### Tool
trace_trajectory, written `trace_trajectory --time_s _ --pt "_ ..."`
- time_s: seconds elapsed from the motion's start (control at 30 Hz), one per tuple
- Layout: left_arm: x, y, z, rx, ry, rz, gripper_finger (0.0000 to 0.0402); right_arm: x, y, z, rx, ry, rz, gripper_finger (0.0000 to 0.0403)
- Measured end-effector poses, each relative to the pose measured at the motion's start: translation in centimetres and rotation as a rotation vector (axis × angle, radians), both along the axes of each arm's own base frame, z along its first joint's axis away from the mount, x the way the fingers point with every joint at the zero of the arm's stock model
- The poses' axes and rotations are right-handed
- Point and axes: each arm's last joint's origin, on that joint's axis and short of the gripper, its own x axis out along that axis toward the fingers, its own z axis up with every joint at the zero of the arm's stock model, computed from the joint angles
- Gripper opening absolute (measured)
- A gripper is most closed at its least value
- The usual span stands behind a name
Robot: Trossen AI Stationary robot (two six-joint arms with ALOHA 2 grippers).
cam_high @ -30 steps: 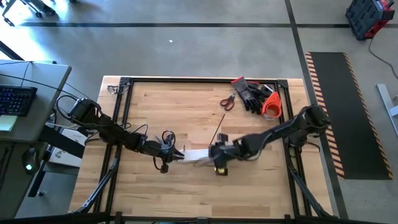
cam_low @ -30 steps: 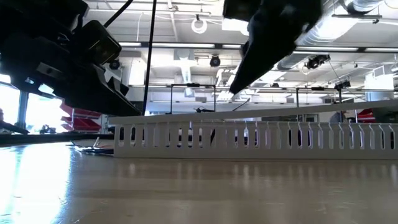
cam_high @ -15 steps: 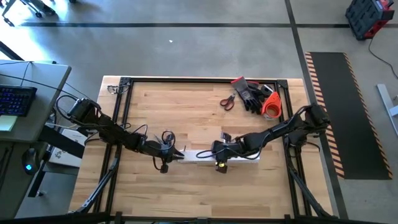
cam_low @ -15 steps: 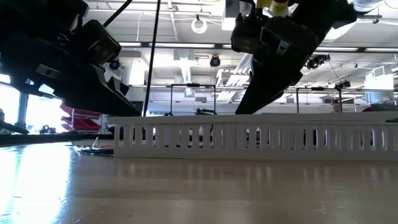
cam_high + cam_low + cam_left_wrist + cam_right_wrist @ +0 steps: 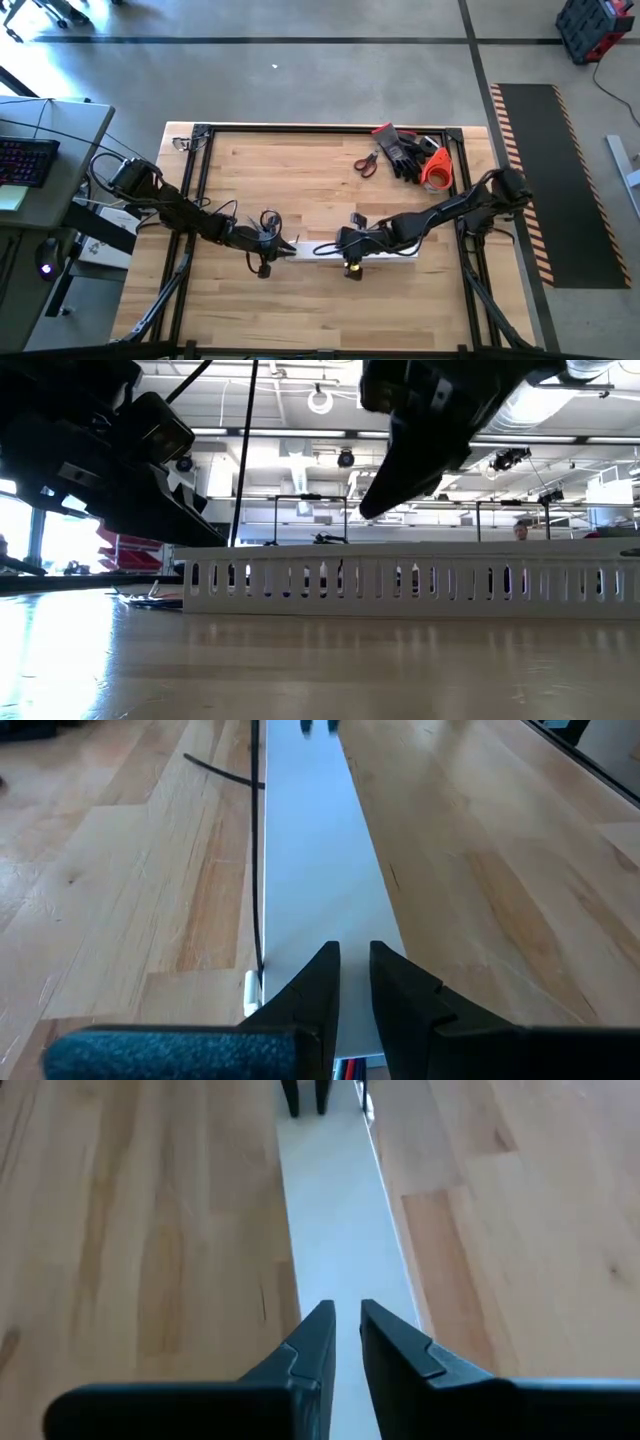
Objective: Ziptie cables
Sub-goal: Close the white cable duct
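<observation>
Right arm: a second ago its gripper hung open over the flat white strip (image 5: pixel 335 1230), which was tilted above the white slotted channel (image 5: pixel 400 578). In the low view the strip now lies level along the channel's top edge.

Right gripper (image 5: pixel 342 246) has shifted a little toward the left arm and hangs over the strip about midway along the channel. Its fingers have drawn in to a narrow slit, and the wrist view shows nothing pinched between them.

Left gripper (image 5: pixel 268 248) is unchanged at the channel's left end. Its fingers are nearly together over the strip's end; I cannot tell whether they nip it.

The cables (image 5: pixel 256 870): one dark wire runs along the strip's edge, with a stray end crossing it farther up. Reddish and greenish bits show just under the left gripper. In the high view a dark loop pokes out beside the right gripper.

Judgement: the bundle looks covered by the strip rather than tied. No ziptie is seen round it, so the tying step seems not yet done.

Room: grey concrete floor, a hazard-striped mat (image 5: pixel 555 180) to the right, and a desk (image 5: pixel 60 125) with a keyboard (image 5: pixel 25 160) to the left. The low view shows ceiling ducts and lights.

Surface: a wooden table (image 5: pixel 290 170) in a black frame. In the far right corner, well apart from the work, lie dark gloves (image 5: pixel 405 150), an orange tape roll (image 5: pixel 436 170) and red-handled scissors (image 5: pixel 366 163)
</observation>
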Motion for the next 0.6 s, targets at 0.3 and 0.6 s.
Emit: trace_trajectory --time_s 0.3,0.6 --pt "0.0 0.0 0.0 0.003 -0.001 -0.003 0.0042 1.2 1.4 -4.1 -0.008 0.024 0.004 0.0034" --pt "0.0 0.0 0.0 0.002 -0.004 -0.004 0.0042 0.5 1.7 -1.5 -0.027 -0.007 0.018 0.0034"
